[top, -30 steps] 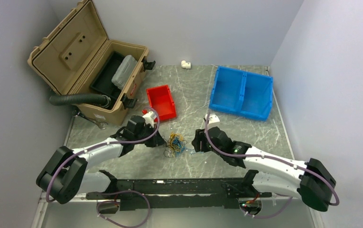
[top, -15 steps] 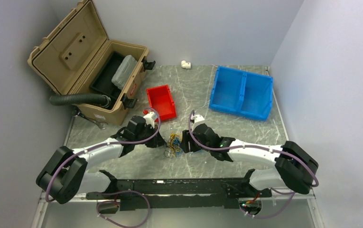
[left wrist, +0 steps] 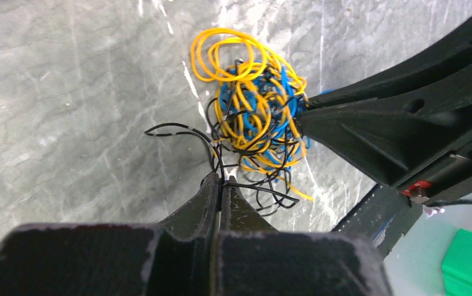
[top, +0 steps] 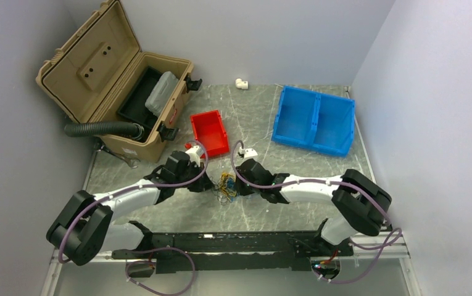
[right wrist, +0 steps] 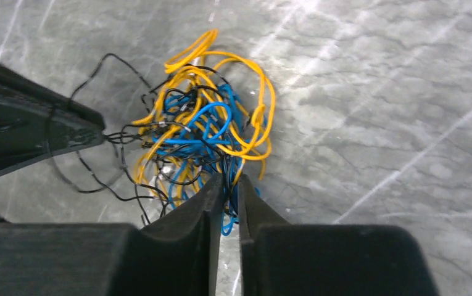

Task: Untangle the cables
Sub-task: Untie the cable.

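The cables (top: 226, 185) are a small tangle of orange-yellow, blue and black hair-thin loops lying on the marble table between my two grippers. In the left wrist view the cables (left wrist: 255, 114) lie just ahead, and my left gripper (left wrist: 221, 180) is shut on a black strand at the tangle's near edge. In the right wrist view my right gripper (right wrist: 229, 179) is closed to a narrow gap on blue and yellow strands at the near edge of the cables (right wrist: 205, 132). Seen from above, the left gripper (top: 211, 185) and right gripper (top: 236, 185) face each other across the tangle.
An open tan toolbox (top: 122, 92) with a black ribbed hose (top: 100, 129) stands at the back left. A red bin (top: 210, 132) sits just behind the tangle, a blue double bin (top: 313, 120) at the back right, and a small white fitting (top: 241, 83) by the far wall.
My right arm has slid left across the table up to the tangle, and its jaws have closed onto the strands. The left arm has not moved.
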Motion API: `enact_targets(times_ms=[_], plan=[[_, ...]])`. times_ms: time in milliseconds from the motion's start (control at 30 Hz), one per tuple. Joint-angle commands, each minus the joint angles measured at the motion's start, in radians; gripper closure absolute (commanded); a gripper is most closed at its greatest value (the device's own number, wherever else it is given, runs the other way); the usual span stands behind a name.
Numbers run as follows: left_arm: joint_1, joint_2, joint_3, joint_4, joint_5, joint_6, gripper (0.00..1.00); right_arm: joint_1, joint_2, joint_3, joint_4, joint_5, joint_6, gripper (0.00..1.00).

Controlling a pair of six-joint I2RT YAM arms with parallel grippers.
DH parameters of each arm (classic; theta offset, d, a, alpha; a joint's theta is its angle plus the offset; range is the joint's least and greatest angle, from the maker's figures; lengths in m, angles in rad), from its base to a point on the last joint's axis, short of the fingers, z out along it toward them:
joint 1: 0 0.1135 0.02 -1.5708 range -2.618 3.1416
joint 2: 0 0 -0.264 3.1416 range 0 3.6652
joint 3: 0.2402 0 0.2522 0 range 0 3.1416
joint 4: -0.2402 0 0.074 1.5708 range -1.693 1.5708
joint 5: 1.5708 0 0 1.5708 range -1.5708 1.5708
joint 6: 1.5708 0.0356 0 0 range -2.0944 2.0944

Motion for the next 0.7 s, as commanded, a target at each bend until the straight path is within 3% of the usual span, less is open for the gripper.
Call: enact_targets(times_ms=[0, 67, 433, 567, 667], plan=[[-0.002, -0.054, 0.006, -0.056, -0.087, 0.013, 1.00, 0.005, -0.029, 0.007, -0.088, 0.159, 0.096, 0.92], [0.000, -0.085, 0.010, -0.088, -0.126, 0.019, 1.00, 0.004, -0.080, -0.023, -0.131, 0.218, 0.120, 1.00], [0.063, -0.173, 0.008, -0.218, -0.244, 0.009, 1.00, -0.050, -0.347, -0.092, -0.467, 0.529, 0.281, 1.00], [0.068, -0.179, 0.012, -0.235, -0.260, 0.005, 1.00, -0.072, -0.471, -0.133, -0.497, 0.569, 0.309, 1.00], [0.068, -0.186, 0.012, -0.229, -0.241, 0.015, 1.00, -0.083, -0.554, -0.163, -0.434, 0.537, 0.233, 1.00]])
